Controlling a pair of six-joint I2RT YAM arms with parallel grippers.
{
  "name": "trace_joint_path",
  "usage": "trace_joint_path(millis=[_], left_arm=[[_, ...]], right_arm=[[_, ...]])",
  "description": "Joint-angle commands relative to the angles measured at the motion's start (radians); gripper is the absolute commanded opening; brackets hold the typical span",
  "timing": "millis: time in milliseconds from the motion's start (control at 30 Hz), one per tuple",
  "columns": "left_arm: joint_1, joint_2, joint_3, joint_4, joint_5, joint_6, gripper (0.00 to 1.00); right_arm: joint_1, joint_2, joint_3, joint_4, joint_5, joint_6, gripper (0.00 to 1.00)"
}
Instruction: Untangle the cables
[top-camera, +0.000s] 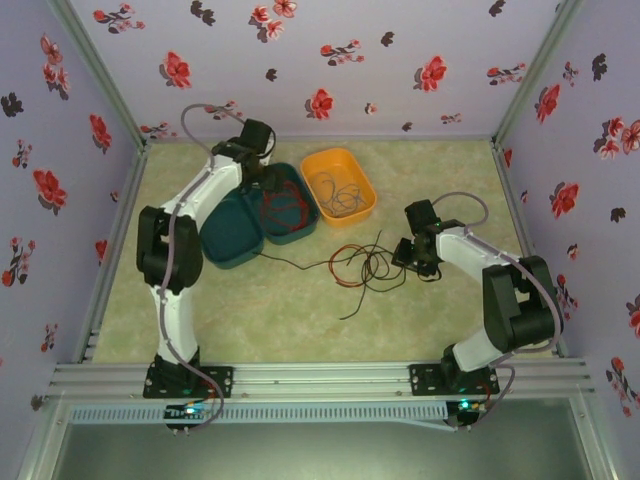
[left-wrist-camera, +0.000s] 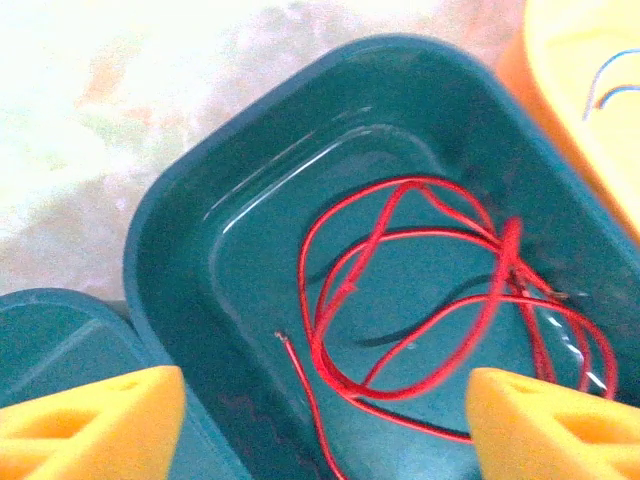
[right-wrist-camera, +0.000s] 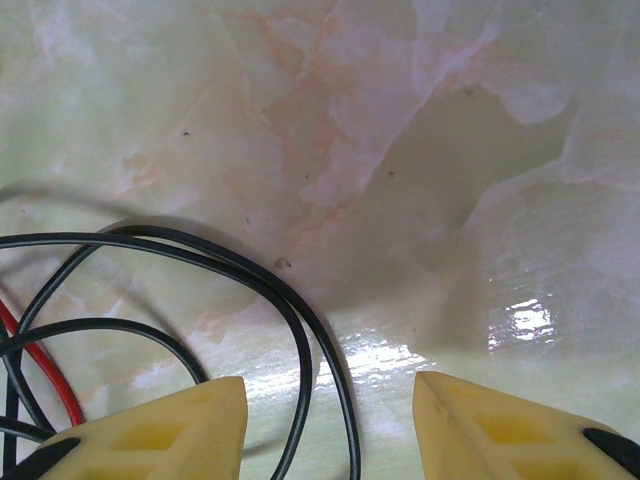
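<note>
A tangle of red and black cables (top-camera: 362, 266) lies on the table's middle. My right gripper (top-camera: 412, 256) hovers open at its right edge; black cable loops (right-wrist-camera: 300, 320) pass between the yellow fingers (right-wrist-camera: 190, 430), and a red cable (right-wrist-camera: 40, 370) shows at the left. My left gripper (top-camera: 268, 180) hangs open over the right teal tray (top-camera: 305, 228), where coiled red cables (left-wrist-camera: 400, 300) lie on the floor of that tray (left-wrist-camera: 180, 240). Nothing is held between its fingers (left-wrist-camera: 545, 420). More cables (top-camera: 340, 195) lie in the orange tray (top-camera: 337, 160).
A second teal tray (top-camera: 230, 235) sits left of the first, and one black cable (top-camera: 295, 263) trails from the trays toward the tangle. Flowered walls (top-camera: 340, 60) close in the table on three sides. Bare tabletop (top-camera: 300, 320) spreads in front.
</note>
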Motion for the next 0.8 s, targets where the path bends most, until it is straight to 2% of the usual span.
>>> trace_joint_path(millis=[0,133,333,467,667,767], left_arm=[[-0.028,-0.107,-0.025,0.001,-0.014,-0.005,0.83],[-0.049,-0.185,-0.07,0.026,-0.061,-0.016,0.99],[-0.108,-0.335,-0.182,0.097,-0.148,-0.024,1.0],[-0.175,-0.455,-0.331,0.265,-0.163,-0.023,1.0],[-0.279,-0.587,-0.532,0.458,-0.158,-0.087,1.0],[-0.324,-0.64,-0.658,0.585,-0.156,-0.171,1.0]], right_arm=[[-0.007,-0.037,-0.014,-0.01,0.006,0.009,0.48],[-0.007,-0.058,-0.013,-0.019,0.011,0.006,0.49],[-0.005,-0.112,-0.019,-0.034,0.026,0.006,0.48],[-0.005,-0.167,-0.022,-0.049,0.043,0.002,0.51],[-0.003,-0.277,-0.028,-0.069,0.075,-0.001,0.63],[0.003,-0.333,-0.044,-0.055,0.084,-0.007,0.79]])
